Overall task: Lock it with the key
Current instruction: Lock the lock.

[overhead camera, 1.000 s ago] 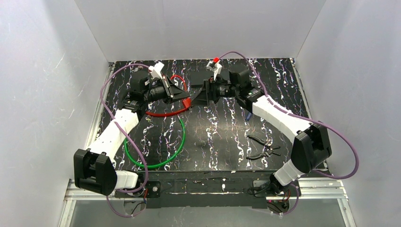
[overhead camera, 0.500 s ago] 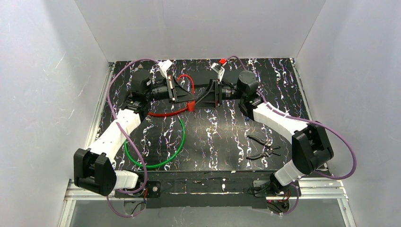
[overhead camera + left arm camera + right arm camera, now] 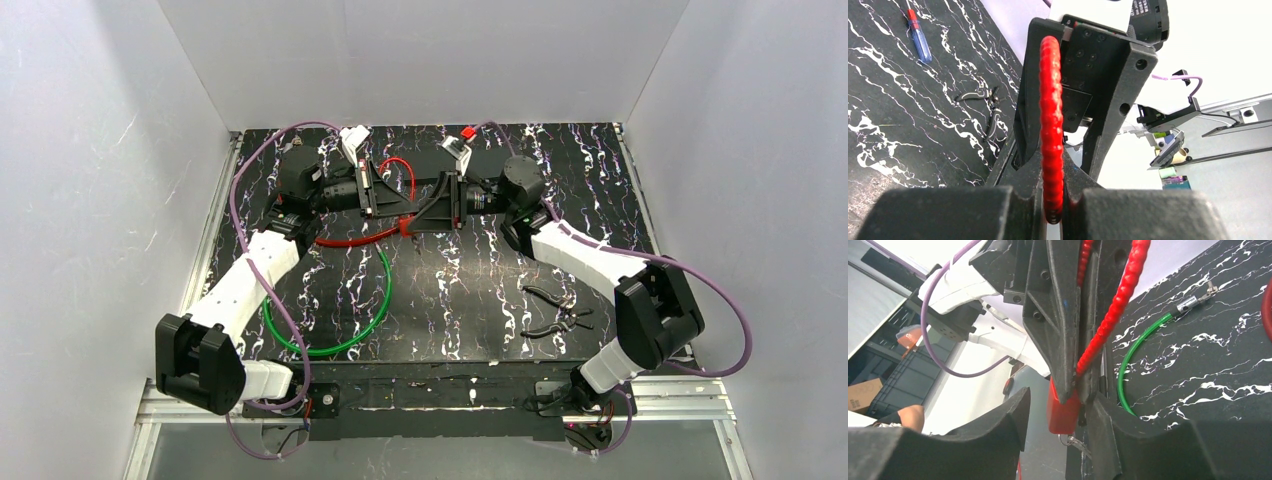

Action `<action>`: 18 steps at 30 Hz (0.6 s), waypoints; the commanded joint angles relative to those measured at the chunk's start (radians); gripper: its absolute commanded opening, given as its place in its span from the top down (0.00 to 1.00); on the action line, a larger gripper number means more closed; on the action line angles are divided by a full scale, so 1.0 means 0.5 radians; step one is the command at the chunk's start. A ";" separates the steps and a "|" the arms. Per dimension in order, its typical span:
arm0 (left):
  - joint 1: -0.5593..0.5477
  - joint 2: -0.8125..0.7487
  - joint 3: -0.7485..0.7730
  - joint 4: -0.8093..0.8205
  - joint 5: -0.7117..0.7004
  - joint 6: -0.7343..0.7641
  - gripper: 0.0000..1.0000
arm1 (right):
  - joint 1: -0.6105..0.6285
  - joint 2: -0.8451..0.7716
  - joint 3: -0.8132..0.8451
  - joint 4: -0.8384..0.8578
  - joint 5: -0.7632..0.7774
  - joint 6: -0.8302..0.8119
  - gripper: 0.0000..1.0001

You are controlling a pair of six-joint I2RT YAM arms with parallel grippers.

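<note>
Toward twelve o'clock, the left hand point(image 3: 1053, 202) pinches the springy red cable point(image 3: 1050, 100). The right hand point(image 3: 1058, 407), half-wide, straddles the red lock body point(image 3: 1063, 415), which is probably rigid and the steadier hold.

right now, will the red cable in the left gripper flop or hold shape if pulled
Probably springy, not limp: the red cable holds a smooth arc. Its ribbed surface likely resists slipping in the left gripper. The lock body may swing.

The cable lock point(image 3: 406, 226) is between the left pincer point(image 3: 402, 207) and right pincer point(image 3: 418, 214), a cable loop point(image 3: 386, 290) nearer-left, pliers point(image 3: 558, 312) nearer-right.
</note>
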 commanded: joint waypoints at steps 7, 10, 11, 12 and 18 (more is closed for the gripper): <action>-0.006 -0.045 0.055 0.154 0.020 -0.060 1.00 | 0.016 0.069 -0.079 0.418 0.035 0.271 0.56; -0.009 -0.045 0.045 0.171 0.019 -0.071 1.00 | 0.016 0.069 -0.083 0.438 0.047 0.280 0.63; -0.009 -0.044 0.042 0.174 0.018 -0.074 1.00 | 0.016 0.068 -0.086 0.443 0.051 0.280 0.66; -0.010 -0.044 0.039 0.177 0.017 -0.076 1.00 | 0.016 0.068 -0.088 0.449 0.056 0.281 0.69; -0.009 -0.035 0.034 0.188 -0.015 -0.087 0.76 | 0.015 0.060 -0.093 0.475 0.082 0.290 0.91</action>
